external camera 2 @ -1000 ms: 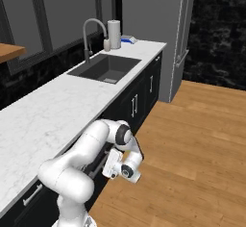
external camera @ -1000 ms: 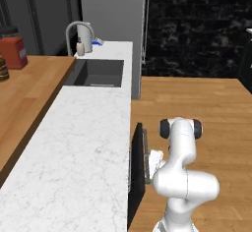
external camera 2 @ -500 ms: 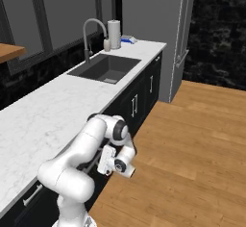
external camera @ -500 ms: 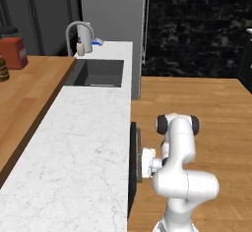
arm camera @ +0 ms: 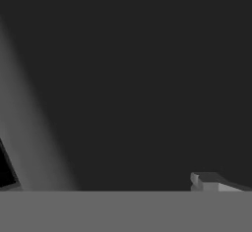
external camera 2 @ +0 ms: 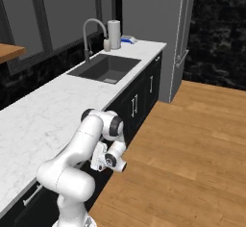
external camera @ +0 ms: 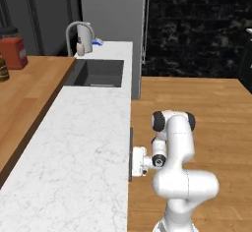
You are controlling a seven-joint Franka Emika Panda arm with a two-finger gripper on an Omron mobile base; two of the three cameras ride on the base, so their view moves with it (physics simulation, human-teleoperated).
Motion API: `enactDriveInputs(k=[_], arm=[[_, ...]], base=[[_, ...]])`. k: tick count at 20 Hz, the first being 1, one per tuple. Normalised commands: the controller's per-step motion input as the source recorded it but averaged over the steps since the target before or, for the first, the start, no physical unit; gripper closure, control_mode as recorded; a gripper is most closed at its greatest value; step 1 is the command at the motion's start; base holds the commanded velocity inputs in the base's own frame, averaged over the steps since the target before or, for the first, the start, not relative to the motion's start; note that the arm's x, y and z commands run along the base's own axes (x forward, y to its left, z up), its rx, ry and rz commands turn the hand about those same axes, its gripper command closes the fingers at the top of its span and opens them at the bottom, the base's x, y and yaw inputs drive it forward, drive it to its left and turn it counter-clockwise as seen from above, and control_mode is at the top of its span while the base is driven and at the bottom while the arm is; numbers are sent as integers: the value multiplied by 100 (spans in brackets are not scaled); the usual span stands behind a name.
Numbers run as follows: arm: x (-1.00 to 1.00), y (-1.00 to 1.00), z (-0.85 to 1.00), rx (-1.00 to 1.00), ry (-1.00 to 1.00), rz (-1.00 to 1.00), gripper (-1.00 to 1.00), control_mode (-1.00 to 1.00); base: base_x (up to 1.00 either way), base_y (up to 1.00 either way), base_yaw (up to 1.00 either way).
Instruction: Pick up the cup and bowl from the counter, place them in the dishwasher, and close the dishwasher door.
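Jaws: spread not discernible; the white arm's gripper (external camera: pixel 134 161) is pressed against the flat black dishwasher door (external camera: pixel 130 153), which stands nearly upright under the long white marble tabletop (external camera: pixel 83 147). Beyond: dark recessed sink (external camera: pixel 96 73), curved silver tap (external camera: pixel 78 33), tall grey refrigerator (external camera 2: pixel 158 33), brown wooden butcher-block surface (external camera: pixel 24 93).

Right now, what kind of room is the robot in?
A kitchen, rendered: a long marble counter with a dark sink and curved faucet, and a tall steel fridge at the counter's far end.
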Motion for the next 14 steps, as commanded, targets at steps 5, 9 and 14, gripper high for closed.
enactDriveInputs(k=[5,9,14], arm=[[-56,97,-71,58,-10,-17,-100,-100],[-54,100,-72,68,-13,-17,-100,-100],[-53,100,-88,73,-17,-18,-100,-100]], base=[[0,0,0],[0,0,0],[0,0,0]])
